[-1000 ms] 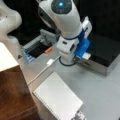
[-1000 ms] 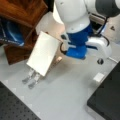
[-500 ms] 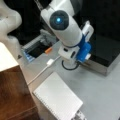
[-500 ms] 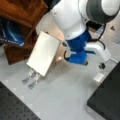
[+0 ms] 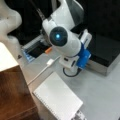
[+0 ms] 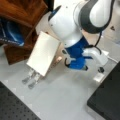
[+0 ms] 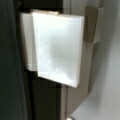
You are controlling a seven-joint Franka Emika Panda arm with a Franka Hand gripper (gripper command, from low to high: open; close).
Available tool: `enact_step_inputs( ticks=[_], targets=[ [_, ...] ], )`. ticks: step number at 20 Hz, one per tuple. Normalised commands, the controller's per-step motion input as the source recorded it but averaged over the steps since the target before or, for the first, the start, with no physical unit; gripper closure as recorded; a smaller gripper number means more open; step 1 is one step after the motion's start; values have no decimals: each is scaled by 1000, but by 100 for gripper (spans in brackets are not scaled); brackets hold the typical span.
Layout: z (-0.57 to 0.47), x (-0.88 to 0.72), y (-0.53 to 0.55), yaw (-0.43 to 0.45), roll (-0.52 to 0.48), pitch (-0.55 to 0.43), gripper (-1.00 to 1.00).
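Above the grey table [image 5: 100,90], the gripper [image 5: 71,71] points down just beside a white box [image 5: 58,98]; I cannot tell its finger spacing. One front view shows the box [image 6: 43,53] leaning against a wooden shelf [image 6: 18,15].

no text, label, brand, number or sign can be read anywhere. the white box [image 5: 58,98] shows blank faces in both front views and the wrist view, and the blue item [image 6: 11,35] under the wooden shelf [image 6: 22,11] carries only an illegible smear.
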Motion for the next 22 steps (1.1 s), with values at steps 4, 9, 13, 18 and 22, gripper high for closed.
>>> enact_step_inputs(
  ticks=[4, 9, 13, 18, 22],
  targets=[
    [-127, 15, -24, -102, 260, -55, -100],
    [-117, 5, 8, -85, 264, -103, -100],
    [-139, -24, 60, -82, 268, -91, -100],
    [-161, -48, 77, -68, 294, -87, -100],
    [-145, -61, 38, -60, 298, -85, -100]
  ],
)
